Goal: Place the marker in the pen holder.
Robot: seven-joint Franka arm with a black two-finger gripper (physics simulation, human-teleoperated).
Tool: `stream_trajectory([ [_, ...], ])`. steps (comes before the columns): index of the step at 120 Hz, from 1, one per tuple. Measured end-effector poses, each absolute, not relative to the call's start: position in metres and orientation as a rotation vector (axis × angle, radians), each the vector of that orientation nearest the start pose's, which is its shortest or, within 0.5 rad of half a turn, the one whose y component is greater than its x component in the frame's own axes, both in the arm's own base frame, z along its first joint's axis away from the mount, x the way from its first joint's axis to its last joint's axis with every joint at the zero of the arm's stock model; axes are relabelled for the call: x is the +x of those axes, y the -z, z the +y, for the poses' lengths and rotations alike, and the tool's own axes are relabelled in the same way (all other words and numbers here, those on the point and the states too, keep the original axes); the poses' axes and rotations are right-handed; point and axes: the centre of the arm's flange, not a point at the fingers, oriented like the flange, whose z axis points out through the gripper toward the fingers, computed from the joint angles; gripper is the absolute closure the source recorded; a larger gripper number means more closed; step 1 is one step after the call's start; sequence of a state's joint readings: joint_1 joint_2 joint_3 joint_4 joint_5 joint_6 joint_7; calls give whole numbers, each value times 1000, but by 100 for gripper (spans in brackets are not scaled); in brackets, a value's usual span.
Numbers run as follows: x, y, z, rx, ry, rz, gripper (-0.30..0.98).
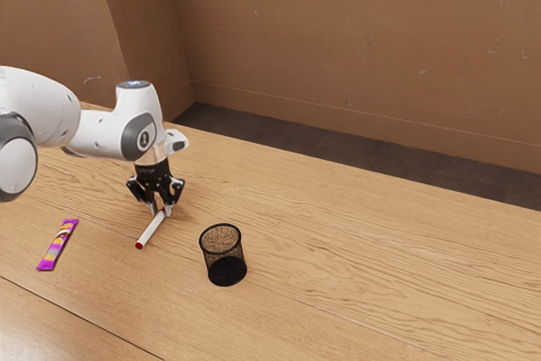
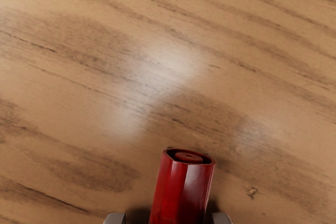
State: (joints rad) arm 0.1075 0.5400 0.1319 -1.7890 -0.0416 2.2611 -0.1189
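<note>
My end effector [image 1: 161,209] is low over the table [image 1: 355,251], its fingers [image 2: 115,219] apart, standing one on each side of the marker [image 1: 151,231] at one of its ends. The marker is lying on the table, its body white and its ends red; in my wrist view the red end between my fingers has a gap on either side. The pen holder [image 1: 225,253], black mesh, is upright near the marker, toward the exterior view's right. A purple packet [image 1: 58,246] lies toward that view's left, apart from the marker.
</note>
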Motion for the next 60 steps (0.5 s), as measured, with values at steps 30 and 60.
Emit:
stream_trajectory([
  [30, 633, -246, 147, -3039, -95, -610, 71],
  [60, 597, -329, 129, -3053, 29, -627, 78],
])
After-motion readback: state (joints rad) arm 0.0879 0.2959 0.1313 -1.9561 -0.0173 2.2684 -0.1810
